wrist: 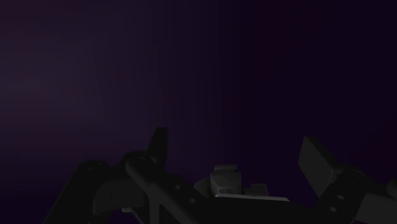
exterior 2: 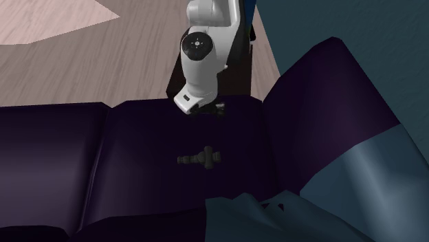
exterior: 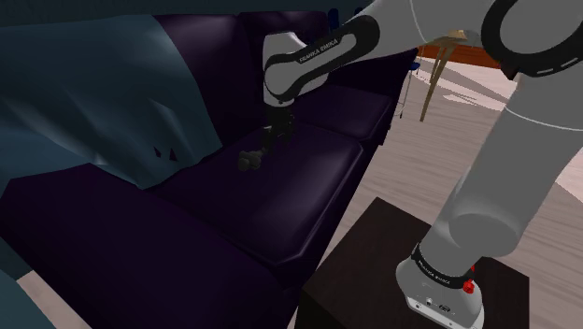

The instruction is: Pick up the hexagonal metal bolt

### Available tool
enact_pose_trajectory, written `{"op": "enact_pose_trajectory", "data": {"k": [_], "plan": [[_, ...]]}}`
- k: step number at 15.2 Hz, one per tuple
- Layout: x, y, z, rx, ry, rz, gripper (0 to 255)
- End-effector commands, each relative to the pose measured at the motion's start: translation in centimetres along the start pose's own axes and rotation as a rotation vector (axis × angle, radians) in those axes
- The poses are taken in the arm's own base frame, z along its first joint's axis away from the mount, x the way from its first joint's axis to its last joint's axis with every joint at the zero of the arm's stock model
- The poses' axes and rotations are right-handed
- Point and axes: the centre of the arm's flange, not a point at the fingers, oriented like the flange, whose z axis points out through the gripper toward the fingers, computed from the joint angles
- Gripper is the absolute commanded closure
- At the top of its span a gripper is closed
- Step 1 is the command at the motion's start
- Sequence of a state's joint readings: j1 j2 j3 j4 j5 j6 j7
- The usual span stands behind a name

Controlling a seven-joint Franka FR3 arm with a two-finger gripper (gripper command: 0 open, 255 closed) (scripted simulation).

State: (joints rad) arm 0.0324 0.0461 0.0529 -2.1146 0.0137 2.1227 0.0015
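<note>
Hexagonal bolt (exterior 2: 199,157) is the thing I'm watching, a small object on a very large dark purple sofa (exterior: 280,215). A blue-grey cloth (exterior: 93,93) is slung over the sofa's back and hangs down to the back edge of the seat. The white arm (exterior: 327,51) reaches in from its dark brown stand (exterior: 374,252), which sits just off the sofa's front edge, and bends down over the middle cushion. At its end the black gripper (exterior: 268,145) points down at the seat, with its tips low over the cushion. In the wrist view the two fingers (wrist: 159,143) stand well apart.

The bolt lies on its side about midway across the middle cushion, roughly halfway between its front and back edges. It is clear of the fingertips, and they don't touch it. It is a dull dark grey, barely lighter than the upholstery, and short. A stubby shank, a wider collar and a head beyond give it a cross-like outline in the second exterior view. Its six flats are too small to make out.
</note>
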Motion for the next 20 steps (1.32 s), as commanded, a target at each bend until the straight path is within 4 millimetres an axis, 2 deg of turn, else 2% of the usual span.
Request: {"op": "enact_pose_trajectory", "data": {"k": [1, 6, 7, 14, 16, 17, 20], "plan": [[2.1, 0.1, 1.4, 0.008, 0.011, 0.004, 0], [7.6, -0.2, 4.4, 0.028, 0.037, 0.014, 0], [8.2, -0.2, 4.7, 0.030, 0.040, 0.015, 0], [8.3, -0.1, 8.3, 0.030, 0.040, 0.015, 0], [8.3, -0.1, 8.6, 0.030, 0.040, 0.015, 0], [8.4, -0.2, 8.7, 0.030, 0.040, 0.015, 255], [8.4, -0.2, 8.7, 0.030, 0.040, 0.015, 255]]}}
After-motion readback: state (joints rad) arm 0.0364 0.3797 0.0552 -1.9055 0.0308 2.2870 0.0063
